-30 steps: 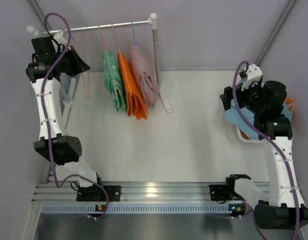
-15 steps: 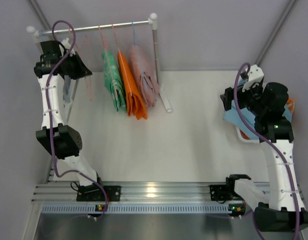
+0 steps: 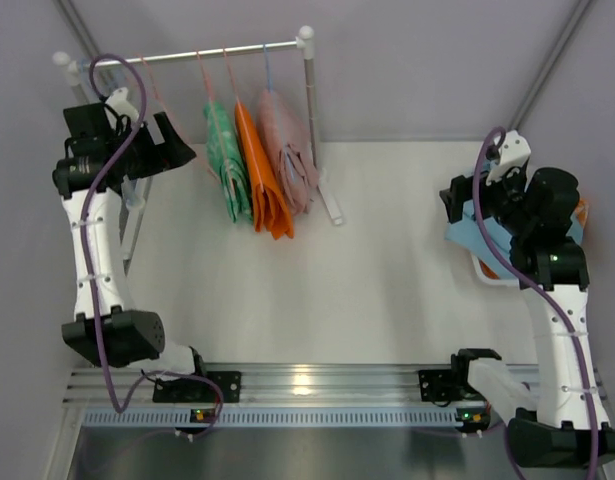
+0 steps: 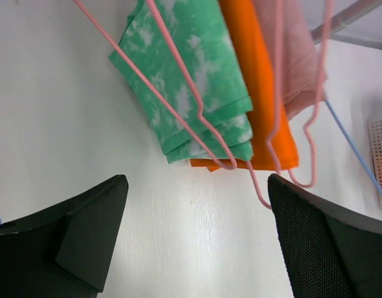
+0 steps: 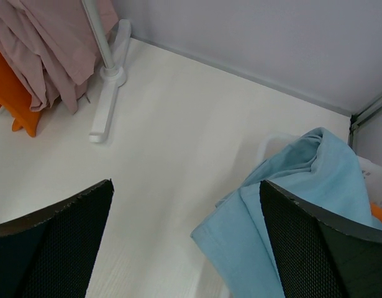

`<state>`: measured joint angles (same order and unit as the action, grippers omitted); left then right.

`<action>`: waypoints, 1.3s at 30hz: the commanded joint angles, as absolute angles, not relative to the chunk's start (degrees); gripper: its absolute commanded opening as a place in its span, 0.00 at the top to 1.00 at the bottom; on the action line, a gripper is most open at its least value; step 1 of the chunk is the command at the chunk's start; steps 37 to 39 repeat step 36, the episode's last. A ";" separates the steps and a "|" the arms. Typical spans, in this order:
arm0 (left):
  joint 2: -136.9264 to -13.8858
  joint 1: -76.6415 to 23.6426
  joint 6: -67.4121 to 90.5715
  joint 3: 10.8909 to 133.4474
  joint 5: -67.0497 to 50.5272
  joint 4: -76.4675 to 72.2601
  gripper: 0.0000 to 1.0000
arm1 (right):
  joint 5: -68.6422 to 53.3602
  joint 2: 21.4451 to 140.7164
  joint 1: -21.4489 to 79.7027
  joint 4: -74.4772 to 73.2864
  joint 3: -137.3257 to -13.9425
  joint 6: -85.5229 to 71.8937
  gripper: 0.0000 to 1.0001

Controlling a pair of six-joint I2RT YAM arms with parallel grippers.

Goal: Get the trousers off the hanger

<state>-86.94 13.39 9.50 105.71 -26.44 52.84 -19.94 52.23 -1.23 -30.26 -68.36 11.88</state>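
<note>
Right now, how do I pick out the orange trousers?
Find the clothes rail at the far left of the table. Three folded garments hang near its right post; the orange trousers are the middle one. Their solid bright orange sets them apart from the green-and-white cloth on their left and the dusty pink cloth on their right.

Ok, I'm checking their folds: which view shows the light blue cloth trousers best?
Right wrist: the light blue cloth trousers fill its lower right, folds plain. Top external shows only a strip, mostly hidden under the right arm. Left wrist shows none.
</note>
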 commanded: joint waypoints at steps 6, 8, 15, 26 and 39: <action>-71.64 13.54 4.14 102.30 -34.97 51.67 0.01 | -21.53 46.76 -0.44 -30.06 -68.21 5.81 0.01; -70.41 13.54 1.85 101.95 -37.08 55.36 0.01 | -22.14 44.75 -0.44 -29.53 -66.63 4.40 0.00; -61.80 13.01 -7.10 90.98 -43.86 60.29 0.01 | -22.68 38.59 -0.44 -30.41 -61.53 0.79 0.01; -48.43 13.10 -10.20 77.88 -28.04 59.50 0.01 | -22.85 28.13 -1.76 -32.52 -53.70 -2.46 0.00; -49.04 13.10 -8.61 78.05 -28.04 56.87 0.01 | -22.76 28.74 -1.85 -32.43 -54.67 -2.55 0.00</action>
